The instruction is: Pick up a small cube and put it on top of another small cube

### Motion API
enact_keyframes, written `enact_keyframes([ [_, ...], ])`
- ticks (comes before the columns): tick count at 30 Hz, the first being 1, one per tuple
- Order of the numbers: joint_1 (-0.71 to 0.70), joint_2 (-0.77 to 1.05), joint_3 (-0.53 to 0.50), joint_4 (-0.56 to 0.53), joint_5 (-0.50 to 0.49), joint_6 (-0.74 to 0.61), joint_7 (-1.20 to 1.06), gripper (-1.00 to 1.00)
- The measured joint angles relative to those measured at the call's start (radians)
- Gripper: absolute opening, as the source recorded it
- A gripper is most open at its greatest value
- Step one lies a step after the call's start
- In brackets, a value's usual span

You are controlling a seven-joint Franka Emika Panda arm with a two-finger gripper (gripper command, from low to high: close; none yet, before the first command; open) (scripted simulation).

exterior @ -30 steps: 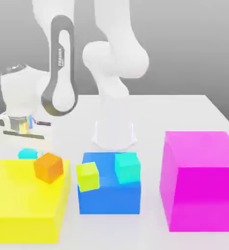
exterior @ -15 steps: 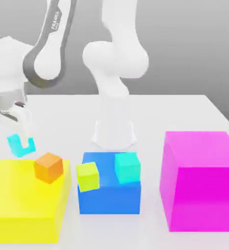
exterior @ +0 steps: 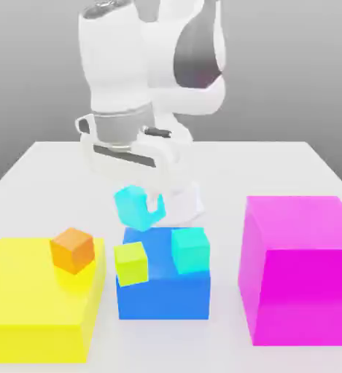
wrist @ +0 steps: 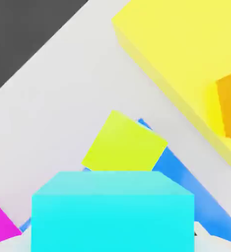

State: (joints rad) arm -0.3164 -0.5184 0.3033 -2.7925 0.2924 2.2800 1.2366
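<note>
The fingers (exterior: 139,206) are pinching the sky-cyan small cube (exterior: 133,207), carrying it tilted in the air above the back edge of the blue block (exterior: 162,295), clear of everything. On that blue block sit a yellow-green small cube (exterior: 131,263) and a turquoise small cube (exterior: 189,250), near each other. Over on the exterior view's left, the orange cube (exterior: 72,250) rests on the yellow block (exterior: 35,309). The big magenta block (exterior: 301,269) stands on the tabletop (exterior: 276,167) at the exterior view's right
</note>
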Motion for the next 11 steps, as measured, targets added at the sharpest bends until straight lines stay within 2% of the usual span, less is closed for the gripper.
enact_keyframes([
  [3,0.034,-0.029,0.085,-0.010,-0.009,-0.008,0.082,-1.00],
  [7,0.026,0.073,0.136,-0.057,-0.006,0.142,0.101,-1.00],
  [8,0.023,0.097,0.144,-0.067,-0.005,0.177,0.102,1.00],
  [11,0.023,0.097,0.144,-0.067,-0.005,0.177,0.102,1.00],
])
